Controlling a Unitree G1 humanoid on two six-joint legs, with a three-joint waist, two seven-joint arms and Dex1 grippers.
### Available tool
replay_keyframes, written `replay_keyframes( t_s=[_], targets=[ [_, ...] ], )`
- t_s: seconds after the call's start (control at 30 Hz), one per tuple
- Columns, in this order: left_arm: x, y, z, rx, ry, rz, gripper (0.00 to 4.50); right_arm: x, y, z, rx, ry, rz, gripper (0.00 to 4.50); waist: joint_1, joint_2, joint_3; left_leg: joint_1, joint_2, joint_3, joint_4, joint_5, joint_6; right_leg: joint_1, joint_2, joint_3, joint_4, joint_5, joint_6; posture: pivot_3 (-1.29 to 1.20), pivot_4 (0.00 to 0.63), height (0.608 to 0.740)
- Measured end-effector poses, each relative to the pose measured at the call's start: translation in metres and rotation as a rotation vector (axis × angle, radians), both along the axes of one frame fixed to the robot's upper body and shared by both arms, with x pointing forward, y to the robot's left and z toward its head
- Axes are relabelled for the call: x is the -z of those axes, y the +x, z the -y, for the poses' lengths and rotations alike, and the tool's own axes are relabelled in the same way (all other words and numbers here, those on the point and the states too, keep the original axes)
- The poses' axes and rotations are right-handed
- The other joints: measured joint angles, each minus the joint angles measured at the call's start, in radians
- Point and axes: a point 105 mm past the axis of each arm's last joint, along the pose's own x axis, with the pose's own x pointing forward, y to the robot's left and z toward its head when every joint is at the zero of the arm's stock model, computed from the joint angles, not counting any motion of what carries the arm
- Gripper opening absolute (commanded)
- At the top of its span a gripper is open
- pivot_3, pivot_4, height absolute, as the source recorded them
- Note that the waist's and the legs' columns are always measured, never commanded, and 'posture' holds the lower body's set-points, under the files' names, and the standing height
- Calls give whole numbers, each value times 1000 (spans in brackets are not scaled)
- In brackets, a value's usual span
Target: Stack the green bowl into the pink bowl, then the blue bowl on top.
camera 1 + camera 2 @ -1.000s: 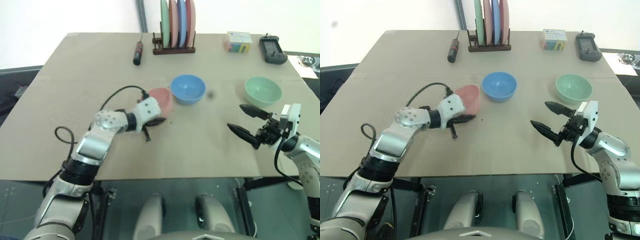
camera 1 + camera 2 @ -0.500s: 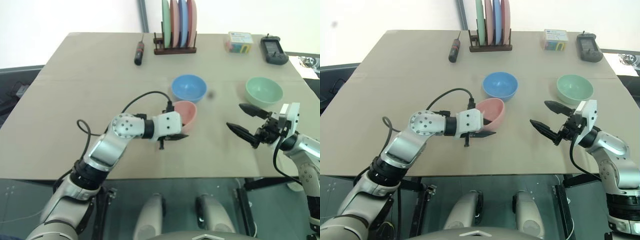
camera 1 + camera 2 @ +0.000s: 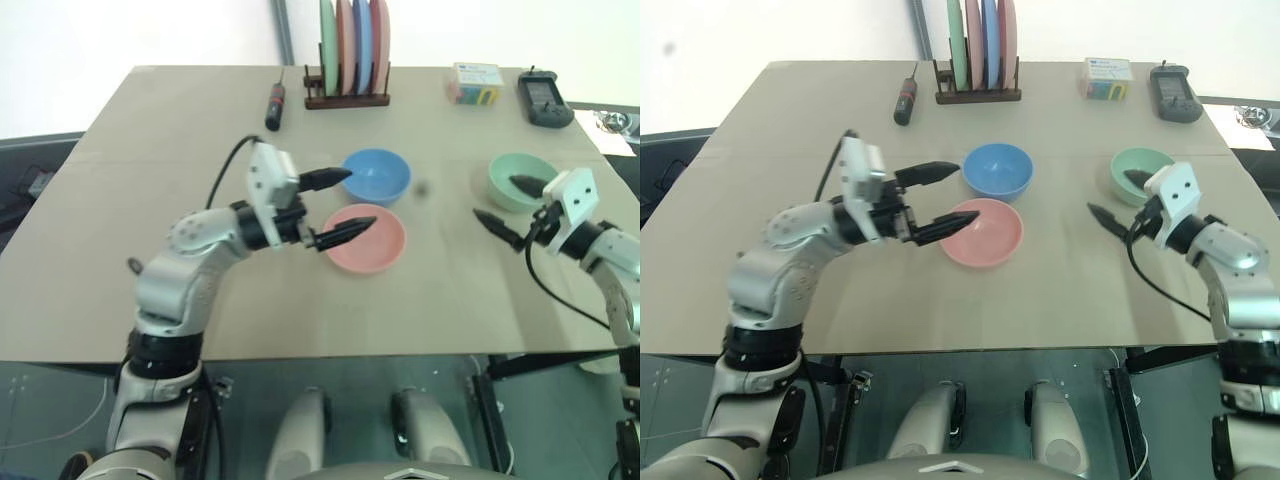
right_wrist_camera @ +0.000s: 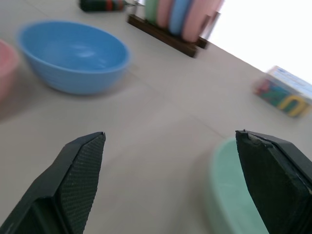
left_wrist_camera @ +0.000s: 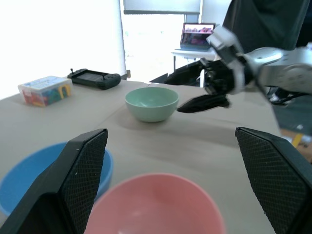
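Since the earlier frames the small salmon-pink plastic bowl (image 3: 367, 238) has been carried from left of centre to the middle of the table and released; the left gripper (image 3: 340, 203) has lifted off it, and the right gripper (image 3: 510, 206) has moved forward to the green bowl.

Three bowls are sitting upright on the tan table (image 3: 150, 130), each apart from the others. The pink one is lying at the centre of the frame, the small sky-blue plastic bowl (image 3: 375, 176) just above it, and the small pale mint-green plastic bowl (image 3: 520, 180) at centre right.

The left gripper is hovering just left of the pink bowl, its two black fingers spread wide and holding nothing; one fingertip is reaching over the pink rim. The right gripper's fingers are also standing wide apart, one over the green bowl and one beside it, gripping nothing.

Along the upper edge are lying one dark wooden rack (image 3: 347, 99) holding four upright flat plates, one black-handled screwdriver (image 3: 274, 106), one small colourful box (image 3: 476, 83) and one black handheld device (image 3: 545, 98).
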Motion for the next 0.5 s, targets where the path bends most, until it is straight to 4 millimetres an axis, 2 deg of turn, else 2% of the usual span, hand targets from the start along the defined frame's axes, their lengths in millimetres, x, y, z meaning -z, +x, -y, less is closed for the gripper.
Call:
replay_keyframes(
  t_s=[0.13, 0.2, 0.4, 0.5],
  targets=[
    [16, -9, -25, -33, 10, -68, 4440, 11, 27, 4, 39, -87, -66, 4500, -15, 0, 0, 1, 0, 2, 0, 0, 0, 0, 0, 2, 0, 0, 0, 0, 150, 740],
    [16, -13, -34, -41, -12, -81, 4440, 19, 38, 8, 64, -103, -119, 4500, -16, 0, 0, 1, 0, 2, 0, 0, 0, 0, 0, 2, 0, 0, 0, 0, 150, 740],
    [22, -27, -55, -59, -18, -134, 4440, 36, 62, 5, 48, -167, -238, 4500, -16, 0, 1, 0, 0, 2, -1, 0, 0, 0, 0, 2, -1, 0, 0, 0, 150, 740],
    [28, -34, -63, -74, -8, -154, 4500, 41, 69, 5, 57, -183, -273, 3733, -17, 0, 1, 0, 0, 2, -1, 0, 0, -1, 0, 2, -1, 0, 0, 0, 150, 740]
  ],
)
